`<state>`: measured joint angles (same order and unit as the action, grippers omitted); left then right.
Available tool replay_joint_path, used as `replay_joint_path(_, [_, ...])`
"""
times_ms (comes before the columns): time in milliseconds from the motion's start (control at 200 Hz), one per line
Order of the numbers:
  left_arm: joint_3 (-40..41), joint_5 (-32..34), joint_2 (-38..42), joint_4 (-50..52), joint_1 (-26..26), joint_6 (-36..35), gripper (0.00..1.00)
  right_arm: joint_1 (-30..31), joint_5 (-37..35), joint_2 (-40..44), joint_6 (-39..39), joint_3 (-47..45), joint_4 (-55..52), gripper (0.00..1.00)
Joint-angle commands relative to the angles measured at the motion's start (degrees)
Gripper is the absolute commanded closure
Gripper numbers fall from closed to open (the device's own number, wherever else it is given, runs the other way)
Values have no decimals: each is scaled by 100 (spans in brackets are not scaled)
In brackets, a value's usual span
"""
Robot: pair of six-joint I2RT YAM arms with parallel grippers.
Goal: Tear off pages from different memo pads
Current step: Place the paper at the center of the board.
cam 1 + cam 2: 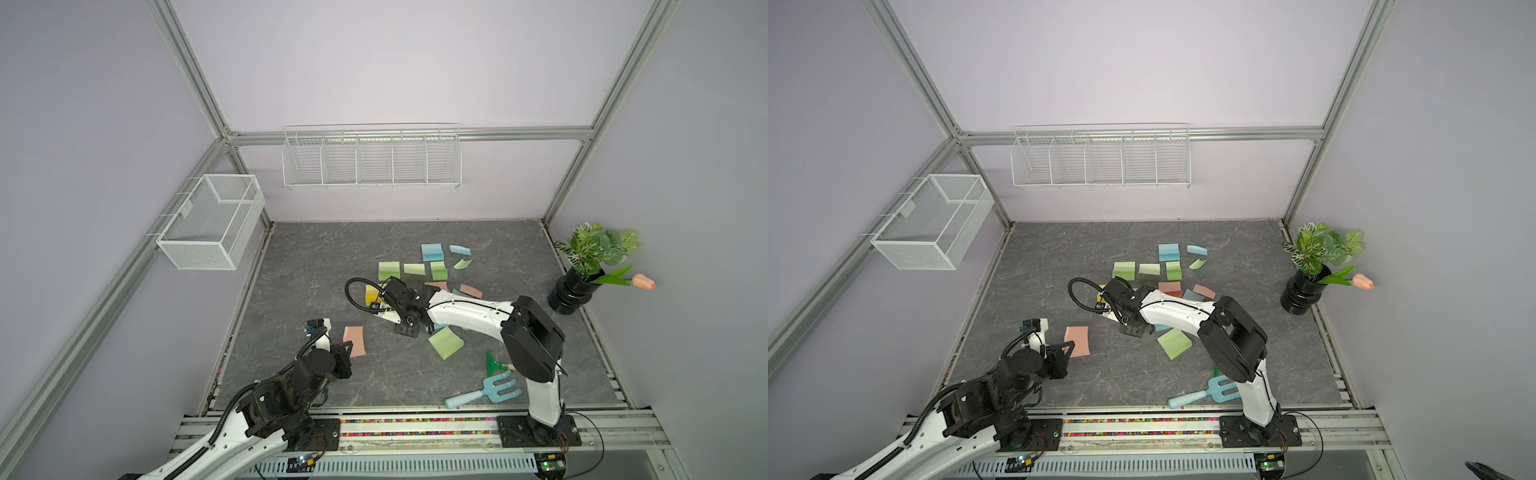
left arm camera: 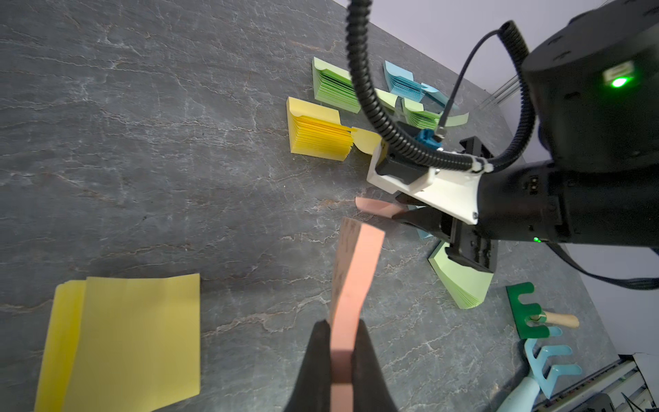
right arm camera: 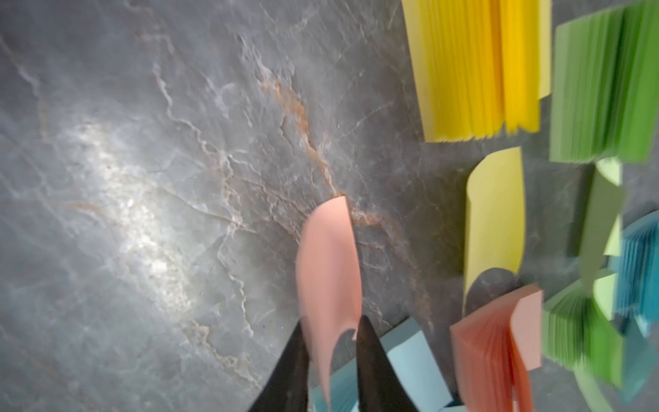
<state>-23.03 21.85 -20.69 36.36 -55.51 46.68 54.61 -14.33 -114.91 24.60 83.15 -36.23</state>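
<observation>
Closest to me, down by the front rail, is the left arm point(image 1: 266, 399), bent over the near left part of the grey marbled counter point(image 1: 311, 266). The right arm point(image 1: 469, 313) lies across the counter's middle, pointing toward the left side. Most of the memo pads point(image 1: 389, 270) sit in a loose cluster behind and under that arm: green, blue, yellow and salmon blocks. One green pad point(image 1: 445, 341) lies apart on its near side. The left hand point(image 2: 342, 331) is clamped tight on the edge of a thin salmon pad point(image 2: 356, 271), which sticks out ahead of the fingers. The right hand point(image 3: 331, 328) has its fingers a little apart. A curled salmon page point(image 3: 328, 257) stands between them, against one finger with a gap to the other. A yellow pad lies flat beside the left hand. A curled yellow page point(image 3: 495, 221) lies just beside the yellow pad point(image 3: 478, 67) in the cluster.
</observation>
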Motion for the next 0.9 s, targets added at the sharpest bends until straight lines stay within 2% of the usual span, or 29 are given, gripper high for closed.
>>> replay_joint_path(0, [-209, 135, -104, -45, 40, 96, 100, -90, 569, 23, -190, 217, -222, 41])
replay_joint_path(105, [-106, -261, -376, -463, 262, -30, 100, -199, 953, 381, -620, 127, -202, 34])
replay_joint_path(260, [224, -2119, -1038, -1796, 1429, -73, 100, -440, 888, 1840, -1716, -759, 503, 28])
replay_joint_path(370, [396, -3345, -1958, -3001, 2274, 65, 100, -579, 509, 3237, -2381, -1857, 1309, 20])
replay_joint_path(450, [357, -3818, -2911, -3734, 2575, 201, 100, -596, 365, 4114, -2544, -2558, 1728, 14])
replay_joint_path(530, [3, -3994, -3786, -3836, 2640, 74, 100, -607, 490, 4760, -2612, -3041, 1933, 8])
replay_joint_path(670, [-729, -4343, -4953, -3496, 2675, -372, 100, -605, 620, 5372, -2710, -3523, 1892, 7])
replay_joint_path(825, [-1189, -3696, -5471, -2745, 2693, -689, 100, -612, 595, 5716, -2830, -3830, 2036, 7])
replay_joint_path(875, [-1322, -3268, -5546, -2380, 2694, -766, 89, -609, 623, 5783, -2865, -3895, 2120, 7])
replay_joint_path(895, [-1370, -3096, -5573, -2257, 2694, -784, 80, -606, 636, 5801, -2876, -3922, 2155, 7])
